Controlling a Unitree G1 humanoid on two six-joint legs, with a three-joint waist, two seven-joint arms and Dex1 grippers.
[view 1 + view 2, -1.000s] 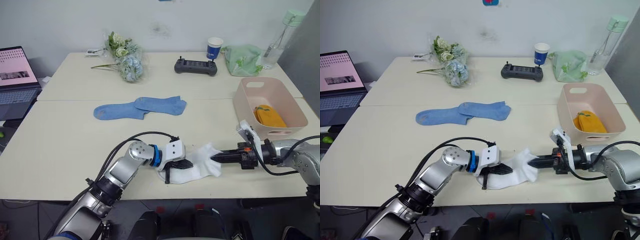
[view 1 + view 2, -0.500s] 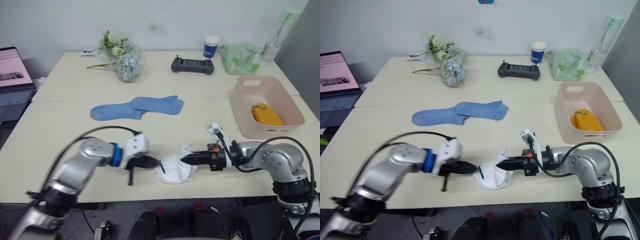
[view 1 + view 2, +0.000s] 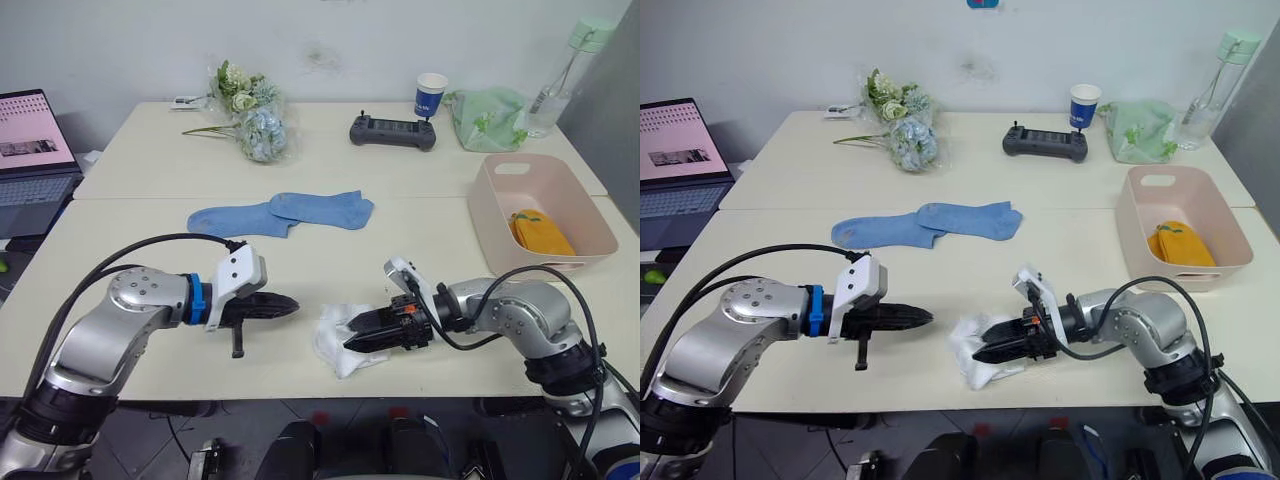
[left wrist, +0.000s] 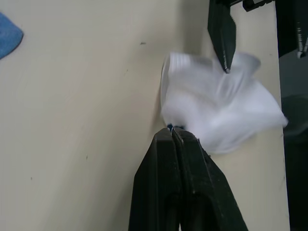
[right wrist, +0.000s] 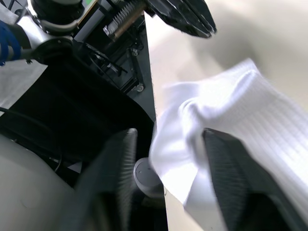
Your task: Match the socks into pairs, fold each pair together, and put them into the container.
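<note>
1. Worktop point(image 3: 120, 250): pale, two joined slabs; carries all task items.
2. Container point(image 3: 588, 232): pink tub at the right edge, one mustard-yellow sock bundle point(image 3: 538, 232) inside.
3. Light blue socks point(image 3: 285, 214): two, overlapping, flat at mid-worktop, not yet folded.
4. White socks point(image 3: 340, 338): crumpled bundle near the front edge; the fold looks loose.
5. Right tool point(image 3: 362, 332): fingers spread, over the bundle. Advice: close across both layers at the bundle's middle before lifting, so the pair stays folded on the way to the tub.
6. Left tool point(image 3: 285, 304): fingers pressed together, empty, just beside the bundle; best kept clear of the carry path.
</note>
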